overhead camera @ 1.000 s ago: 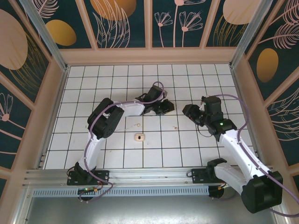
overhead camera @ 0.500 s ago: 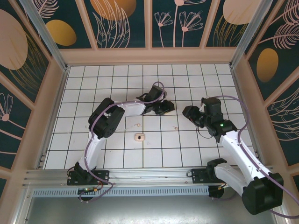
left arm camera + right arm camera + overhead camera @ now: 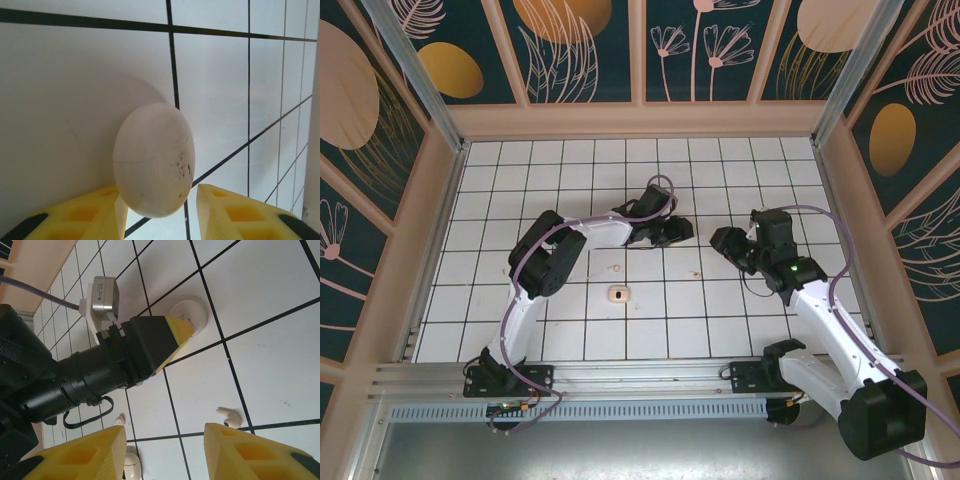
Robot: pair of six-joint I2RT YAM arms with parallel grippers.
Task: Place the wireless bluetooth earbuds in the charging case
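The pinkish-beige charging case [image 3: 617, 294] lies on the tiled floor near the middle, and it also sits at the bottom of the right wrist view [image 3: 131, 465]. One earbud [image 3: 615, 267] rests just behind the case, the other [image 3: 696, 273] further right. Both earbuds lie loose on the tiles, one [image 3: 230, 416] by my right finger and one [image 3: 119, 419] by my left finger. My left gripper [image 3: 677, 231] [image 3: 159, 197] is open, low on the floor, straddling a white round piece [image 3: 154, 160]. My right gripper [image 3: 722, 241] [image 3: 165, 432] is open and empty, hovering over the tiles.
The white round piece [image 3: 190, 315] lies at the tip of the left gripper's yellow finger [image 3: 176, 332], whose black body and cable fill the left of that view. Wooden walls [image 3: 430, 230] enclose the tiled floor on three sides.
The left gripper has edged slightly to the right around the white piece. The right gripper has barely shifted. The case and earbuds have not moved.
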